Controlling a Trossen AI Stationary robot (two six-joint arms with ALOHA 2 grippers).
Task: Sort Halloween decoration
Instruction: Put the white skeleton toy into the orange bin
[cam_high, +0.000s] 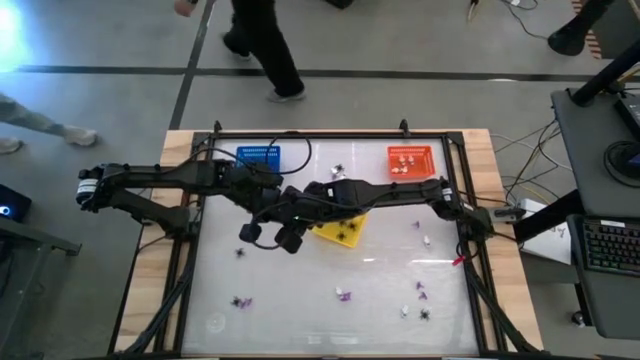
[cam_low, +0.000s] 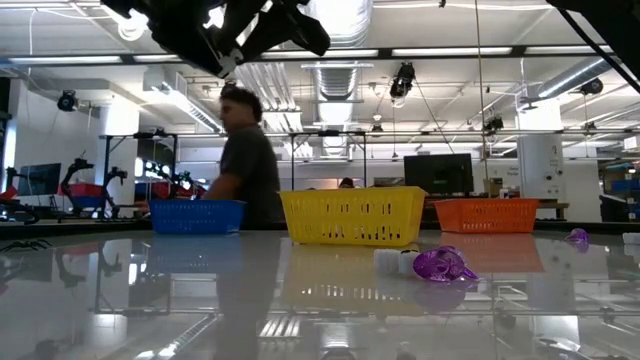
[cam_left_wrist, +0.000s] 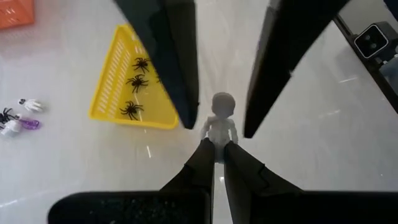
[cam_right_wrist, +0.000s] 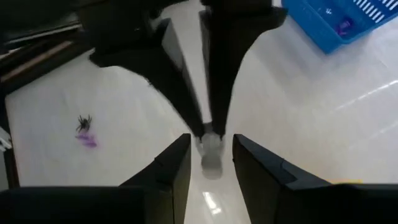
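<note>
A small white figure with a round head (cam_left_wrist: 219, 121) hangs in the air between my two grippers, above the white table, left of the yellow basket (cam_high: 345, 232). My left gripper (cam_left_wrist: 217, 152) is shut on it. My right gripper (cam_right_wrist: 211, 163) faces it from the other side, open, one finger (cam_left_wrist: 177, 74) on each side of the figure's head with a gap to it. In the high view the two grippers meet near the table's middle: left (cam_high: 262, 232), right (cam_high: 286, 236). Black spiders (cam_left_wrist: 135, 84) lie in the yellow basket. My left gripper pinches the white figure's lower end (cam_left_wrist: 216, 139) between its two fingertips. The fingers slant downward toward the table's right side. The figure is lifted clear of the table and sticks out beyond the fingertips, head away from the gripper.
A blue basket (cam_high: 258, 155) and an orange basket (cam_high: 410, 160) stand along the far edge. Loose spiders, purple and white pieces lie on the near half (cam_high: 343, 295) (cam_high: 420, 292) (cam_high: 240, 300). A person (cam_high: 262, 45) walks on the floor behind the table.
</note>
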